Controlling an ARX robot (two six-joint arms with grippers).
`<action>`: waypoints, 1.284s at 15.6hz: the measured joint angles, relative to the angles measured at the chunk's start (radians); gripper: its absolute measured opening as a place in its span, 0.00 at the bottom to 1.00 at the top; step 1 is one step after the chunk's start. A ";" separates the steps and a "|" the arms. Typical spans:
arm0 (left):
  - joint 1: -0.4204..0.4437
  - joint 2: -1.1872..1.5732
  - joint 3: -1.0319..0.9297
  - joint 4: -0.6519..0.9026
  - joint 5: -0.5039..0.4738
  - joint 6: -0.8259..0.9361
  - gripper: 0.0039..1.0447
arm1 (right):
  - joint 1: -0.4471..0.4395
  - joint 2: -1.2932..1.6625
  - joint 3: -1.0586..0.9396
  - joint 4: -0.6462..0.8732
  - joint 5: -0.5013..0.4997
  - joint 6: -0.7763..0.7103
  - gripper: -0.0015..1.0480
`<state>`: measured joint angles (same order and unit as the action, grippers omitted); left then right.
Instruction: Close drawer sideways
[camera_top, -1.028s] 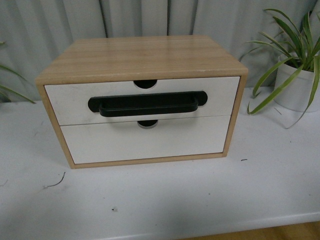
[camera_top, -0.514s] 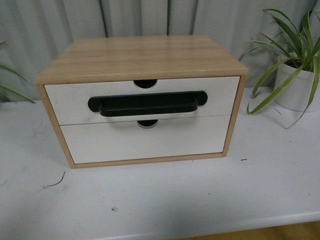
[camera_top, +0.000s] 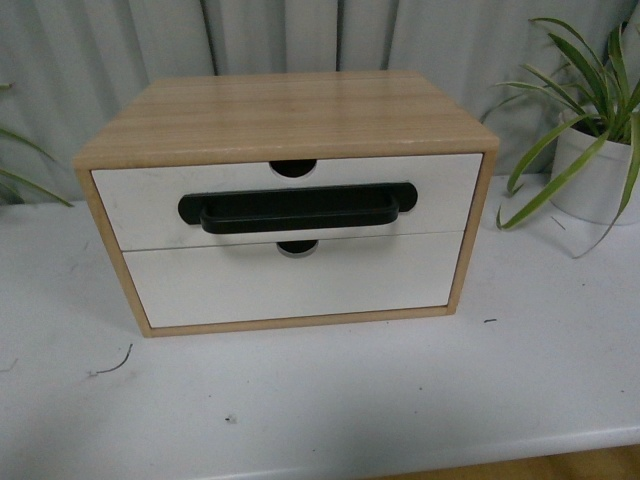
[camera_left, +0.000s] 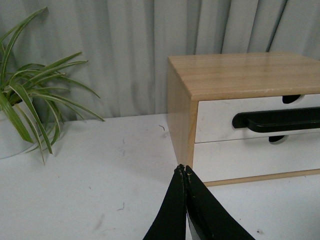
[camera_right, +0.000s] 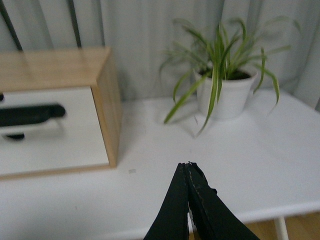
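Note:
The drawer (camera_top: 140, 205) is the upper one in a light wood cabinet (camera_top: 290, 112); it has a white front, a long black bar handle (camera_top: 298, 209) and a half-round top notch. Its front sits flush with the cabinet frame. It also shows in the left wrist view (camera_left: 215, 122) and the right wrist view (camera_right: 75, 100). Neither arm shows in the front view. My left gripper (camera_left: 182, 169) is shut and empty, above the table in front of the cabinet's left corner. My right gripper (camera_right: 187, 165) is shut and empty, above the table to the right of the cabinet.
A lower white drawer (camera_top: 290, 285) without a handle sits under it. The cabinet stands on a white table (camera_top: 330, 400). A potted plant (camera_top: 590, 165) stands at the right, another (camera_left: 20, 115) at the left. Grey curtain hangs behind.
The front view has shifted by a few pixels; the cabinet and drawer look the same.

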<state>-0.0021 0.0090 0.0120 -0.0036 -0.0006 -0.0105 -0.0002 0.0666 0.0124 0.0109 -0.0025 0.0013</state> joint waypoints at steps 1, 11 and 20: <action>0.000 0.000 0.000 -0.001 0.001 0.000 0.01 | 0.000 -0.064 0.000 0.002 0.002 0.000 0.02; 0.000 0.000 0.000 0.000 0.000 0.000 0.59 | 0.000 -0.063 0.000 -0.015 0.002 -0.002 0.63; 0.000 0.000 0.000 0.000 0.000 0.001 0.94 | 0.000 -0.063 0.000 -0.015 0.002 -0.001 0.94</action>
<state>-0.0021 0.0090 0.0120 -0.0036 -0.0002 -0.0097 -0.0002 0.0040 0.0124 -0.0040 -0.0002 0.0002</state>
